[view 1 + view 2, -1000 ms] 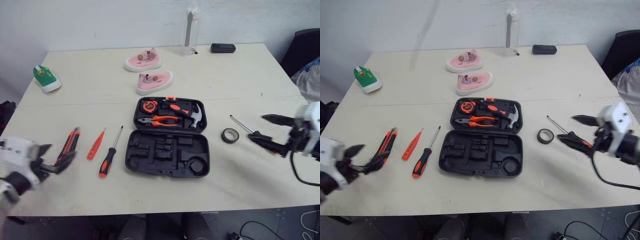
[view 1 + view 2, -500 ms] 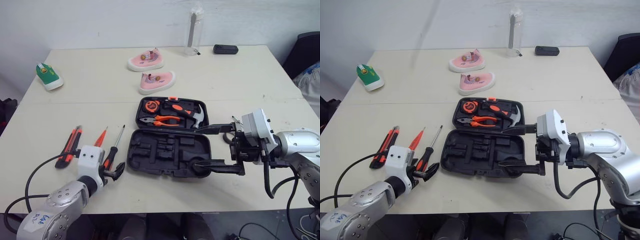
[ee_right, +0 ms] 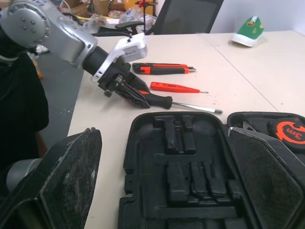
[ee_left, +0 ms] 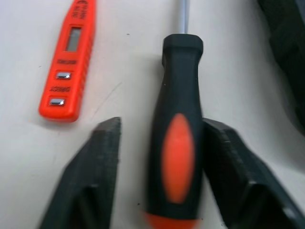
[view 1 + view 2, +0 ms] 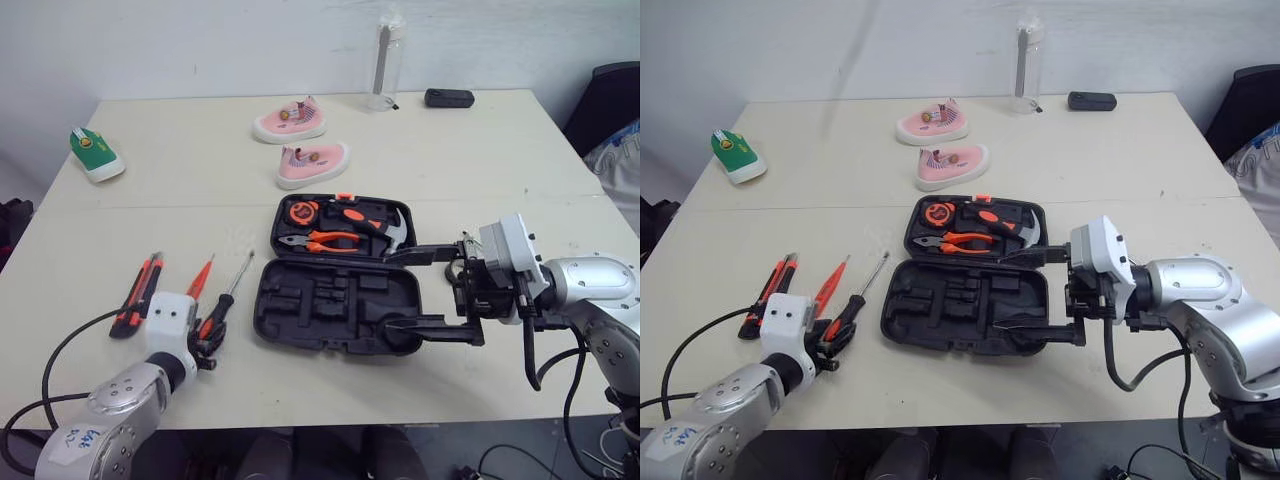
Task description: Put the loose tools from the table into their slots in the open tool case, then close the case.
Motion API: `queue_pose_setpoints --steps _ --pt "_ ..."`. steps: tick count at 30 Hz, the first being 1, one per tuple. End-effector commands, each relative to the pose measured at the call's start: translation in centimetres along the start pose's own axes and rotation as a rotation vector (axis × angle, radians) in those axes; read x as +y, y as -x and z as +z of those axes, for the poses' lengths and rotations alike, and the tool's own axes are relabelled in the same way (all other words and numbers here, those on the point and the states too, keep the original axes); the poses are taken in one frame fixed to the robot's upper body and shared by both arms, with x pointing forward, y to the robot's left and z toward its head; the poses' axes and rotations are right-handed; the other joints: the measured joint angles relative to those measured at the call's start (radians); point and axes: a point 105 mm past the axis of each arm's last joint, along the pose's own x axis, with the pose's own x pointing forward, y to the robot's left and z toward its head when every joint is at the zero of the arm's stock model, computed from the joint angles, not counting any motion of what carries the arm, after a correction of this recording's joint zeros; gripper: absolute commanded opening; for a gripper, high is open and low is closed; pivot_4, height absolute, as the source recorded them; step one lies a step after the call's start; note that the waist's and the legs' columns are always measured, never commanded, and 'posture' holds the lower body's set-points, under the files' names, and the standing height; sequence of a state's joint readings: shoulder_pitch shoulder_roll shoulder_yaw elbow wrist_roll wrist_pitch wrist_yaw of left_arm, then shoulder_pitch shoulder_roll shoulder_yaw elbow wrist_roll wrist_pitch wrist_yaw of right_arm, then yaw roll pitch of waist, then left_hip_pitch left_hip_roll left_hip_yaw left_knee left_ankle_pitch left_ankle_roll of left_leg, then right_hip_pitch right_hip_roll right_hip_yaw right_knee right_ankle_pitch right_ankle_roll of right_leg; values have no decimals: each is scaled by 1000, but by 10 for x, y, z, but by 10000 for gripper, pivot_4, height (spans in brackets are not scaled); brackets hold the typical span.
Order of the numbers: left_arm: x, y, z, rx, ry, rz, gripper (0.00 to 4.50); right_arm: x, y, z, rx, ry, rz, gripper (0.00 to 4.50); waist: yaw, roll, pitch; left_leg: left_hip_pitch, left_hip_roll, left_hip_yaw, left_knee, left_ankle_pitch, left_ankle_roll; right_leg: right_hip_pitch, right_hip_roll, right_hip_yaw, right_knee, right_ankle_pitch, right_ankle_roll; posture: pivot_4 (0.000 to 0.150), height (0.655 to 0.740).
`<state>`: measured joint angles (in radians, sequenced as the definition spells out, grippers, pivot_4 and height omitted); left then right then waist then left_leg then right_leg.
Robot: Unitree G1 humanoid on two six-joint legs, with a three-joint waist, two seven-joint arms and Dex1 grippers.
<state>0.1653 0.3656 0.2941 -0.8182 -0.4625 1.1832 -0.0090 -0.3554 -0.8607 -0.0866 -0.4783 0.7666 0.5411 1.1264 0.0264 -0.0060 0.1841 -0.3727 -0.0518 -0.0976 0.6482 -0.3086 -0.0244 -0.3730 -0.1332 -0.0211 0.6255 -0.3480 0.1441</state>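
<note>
Little lettering I can read anywhere. The orange voltage tester (image 4: 69, 62) has a small display window and two lines of print on its body, too blurred for me to make out. The tape measure (image 3: 288, 131) has "3m" on its orange face.

The tool case (image 5: 300, 300) lies open flat in the middle of the table (image 5: 500, 160). Its far half holds the tape measure, the orange-handled pliers (image 5: 322, 240) and the hammer (image 5: 385, 228). The near half shows bare black moulded recesses.

My left gripper (image 4: 162, 123) is down on the table left of the case, its fingers spread either side of the black-and-orange screwdriver (image 4: 176, 143). One finger sits against the handle and the other stands a little off it, and it is closing, not yet clamped. The screwdriver lies flat with its shaft pointing away. The tester is just beside it and the orange-and-black utility knife (image 5: 138, 292) is further left.

My right gripper (image 5: 392, 291) is spread wide at the case's right end, one finger by the hammer and the other over the near tray's right corner, gripping nothing. I cannot tell if it touches the plastic.

The right wrist view looks across the tray to the left gripper on the screwdriver. The head views add the far side of the table: two pink shoes (image 5: 312, 160), a green shoe (image 5: 96, 155), a clear bottle (image 5: 382, 60) and a small black box (image 5: 447, 97).
</note>
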Motion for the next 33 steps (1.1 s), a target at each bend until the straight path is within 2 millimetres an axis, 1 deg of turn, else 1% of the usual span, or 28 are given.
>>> queue_pose_setpoints --steps 1,4,6,9,12,16,18,20,21,24,27,30,33 --pt "-2 0 2 -14 -14 -24 8175 0 1 9 -25 36 4 45000 0 0 0 0 0 0 0 0 0 0 0 0 0 0 0 1500 7269" --pt "3 6 20 -70 -87 -44 8286 0 0 8 -12 53 14 45000 0 0 0 0 0 0 0 0 0 0 0 0 0 0 0 1500 7269" --pt "8 14 37 -101 -178 -85 8286 -1 -1 9 -20 53 18 45000 0 -1 1 -1 1 0 0 0 0 -1 0 0 0 0 0 1500 7269" --pt "14 23 57 -102 -324 -182 8286 -3 -3 10 -27 52 26 45000 -2 -1 1 -1 2 0 0 0 -1 -2 2 0 0 1 -1 1500 7269" --pt "7 28 73 -67 -499 -348 8286 -5 -5 7 -33 39 28 45000 -3 -1 1 -1 3 1 -1 0 -1 -2 2 0 -2 1 -2 1500 7269" --pt "10 25 100 -31 -701 -475 8286 -9 -3 -2 -4 33 12 45000 -2 0 1 -2 8 1 -2 0 -1 -3 2 -1 -4 2 -3 1500 7269" --pt "10 22 117 -32 -785 -524 8286 -13 -1 -6 8 29 -13 45000 -1 0 1 -3 8 1 -2 -1 -1 -3 2 -1 -5 2 -3 1500 7269" --pt "4 15 135 -53 -858 -569 8286 -14 1 -8 11 24 -27 45000 0 0 2 -3 8 1 -2 -1 -1 -3 2 -1 -5 2 -3 1500 7269" --pt "-3 11 141 -58 -885 -606 8286 -13 1 -9 14 24 -26 45000 -1 0 2 -4 8 1 -2 -1 -1 -3 2 -2 -5 2 -2 1500 7269" --pt "-21 1 145 -33 -931 -719 8286 -10 2 -11 22 20 -34 45000 -4 0 3 -5 5 2 -2 -1 0 -4 3 -2 -4 3 -2 1500 7269" --pt "-38 -19 142 16 -949 -777 8286 -11 4 -14 25 11 -59 45000 -9 -1 3 -5 3 2 -2 -1 1 -4 3 -2 -2 3 -1 1500 7269" --pt "-51 -40 135 60 -998 -815 8286 -10 4 -16 28 4 -69 45000 -15 -3 4 -6 4 2 0 -1 1 -5 4 -2 0 3 -1 1500 7269" --pt "-59 -58 131 94 -1051 -838 8286 -10 5 -19 43 -1 -86 45000 -14 -6 7 -6 3 2 2 -1 1 -5 4 -2 1 3 0 1500 7269"
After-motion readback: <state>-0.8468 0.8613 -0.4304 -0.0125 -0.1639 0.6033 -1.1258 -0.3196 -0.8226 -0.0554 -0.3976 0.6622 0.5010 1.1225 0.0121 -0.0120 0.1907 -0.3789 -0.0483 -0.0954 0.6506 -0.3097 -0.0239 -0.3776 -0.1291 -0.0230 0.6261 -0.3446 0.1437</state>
